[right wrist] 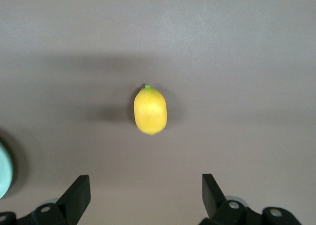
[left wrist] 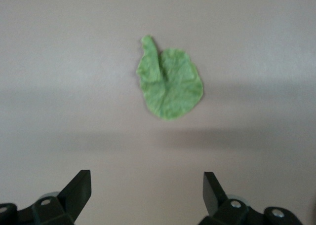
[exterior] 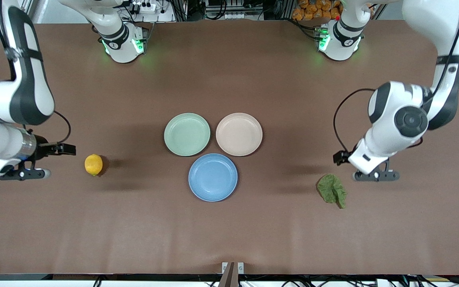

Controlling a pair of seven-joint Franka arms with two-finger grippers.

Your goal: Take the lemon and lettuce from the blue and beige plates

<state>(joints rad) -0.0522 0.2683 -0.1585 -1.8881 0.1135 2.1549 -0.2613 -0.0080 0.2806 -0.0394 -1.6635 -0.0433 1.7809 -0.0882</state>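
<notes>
From the front view, three plates sit together mid-table: a mint-green plate, a beige plate beside it, and a blue plate nearer the camera, touching or almost touching both. All three are bare. The lemon lies on the table toward the right arm's end, well apart from the plates. The lettuce lies flat on the table toward the left arm's end, also well apart from them. The right gripper hangs over the table just beside the lemon, and the left gripper hangs over the table just beside the lettuce.

In the left wrist view, the left gripper has its jaws spread wide and empty, with the lettuce on bare table ahead of them.

In the right wrist view, the right gripper is likewise wide and holds nothing; the lemon rests on the table ahead, and an edge of the mint-green plate shows to one side.

With neither item on a plate and neither gripper holding anything, the task looks finished.
</notes>
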